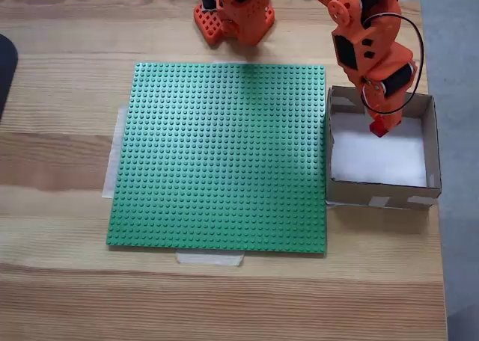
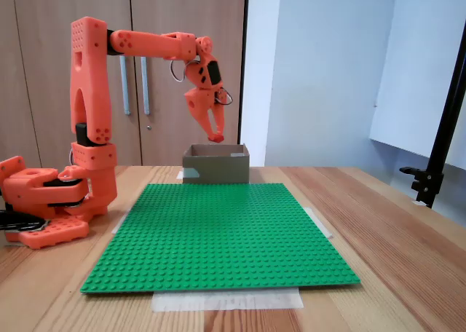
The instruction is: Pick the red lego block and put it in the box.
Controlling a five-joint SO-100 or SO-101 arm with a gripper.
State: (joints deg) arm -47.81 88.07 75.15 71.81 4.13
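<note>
In a fixed view from above, my orange gripper (image 1: 380, 126) hangs over the back part of the box (image 1: 382, 194), a shallow brown cardboard box with a white bottom. A small darker red piece, the red lego block (image 1: 381, 125), shows at the fingertips, which are shut on it. In a fixed view from the side, the gripper (image 2: 215, 136) points down just above the rim of the box (image 2: 215, 166), with the red lego block (image 2: 216, 137) at its tip and still above the walls.
A large green studded baseplate (image 1: 224, 154) is taped to the wooden table left of the box. The arm's base (image 1: 233, 16) stands at the table's back edge. A dark object (image 1: 6, 64) lies at the left edge. A black stand (image 2: 437, 164) rises at the right.
</note>
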